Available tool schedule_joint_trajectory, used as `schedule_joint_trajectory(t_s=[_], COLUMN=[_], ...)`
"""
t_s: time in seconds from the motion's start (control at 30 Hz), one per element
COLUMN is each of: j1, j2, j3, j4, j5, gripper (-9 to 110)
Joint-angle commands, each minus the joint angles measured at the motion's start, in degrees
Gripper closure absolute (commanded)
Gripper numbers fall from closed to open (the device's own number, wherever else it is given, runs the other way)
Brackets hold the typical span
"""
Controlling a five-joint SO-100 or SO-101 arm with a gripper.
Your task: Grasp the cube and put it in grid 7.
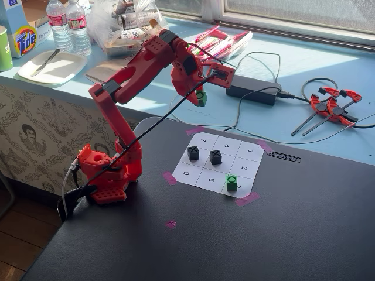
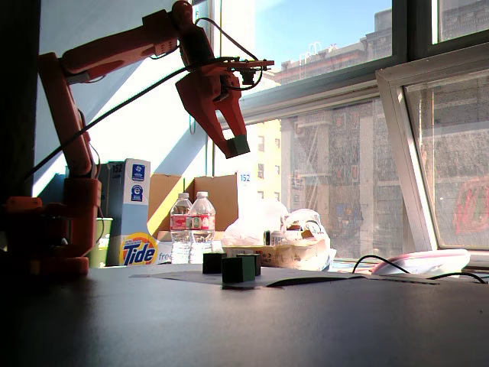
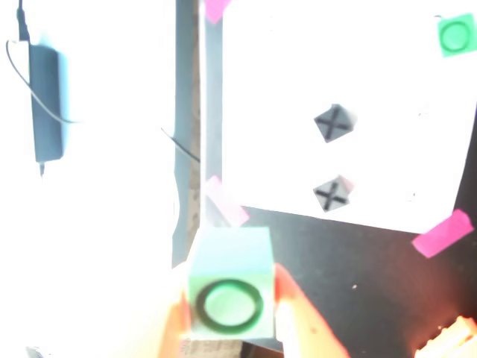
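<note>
Green cube (image 3: 229, 287) clamped in gripper (image 3: 231, 321), high above grid sheet (image 1: 218, 164).

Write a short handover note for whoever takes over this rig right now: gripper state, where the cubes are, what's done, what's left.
Gripper: shut on the green O cube, held high in the air beyond the far edge of the grid sheet.
On the sheet: two black X cubes, one around cell 8, the other in the centre cell; a second green cube sits near cell 3.
Done: cube grasped and lifted.
Left: carry it over cell 7, which looks empty, lower, release.
</note>
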Motion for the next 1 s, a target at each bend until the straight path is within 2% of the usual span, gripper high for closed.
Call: schedule_joint_trajectory(t_s=[0.0,0.43,0.97], j1=[-2.20,-0.97,-0.62], j2=[-8.09,-25.93,-26.81], j3=[-4.13,-2.46,13.18], j4=[-6.06,-17.58,-25.49], j5=[-2.46,-4.48,-4.57], gripper=[101,101,101])
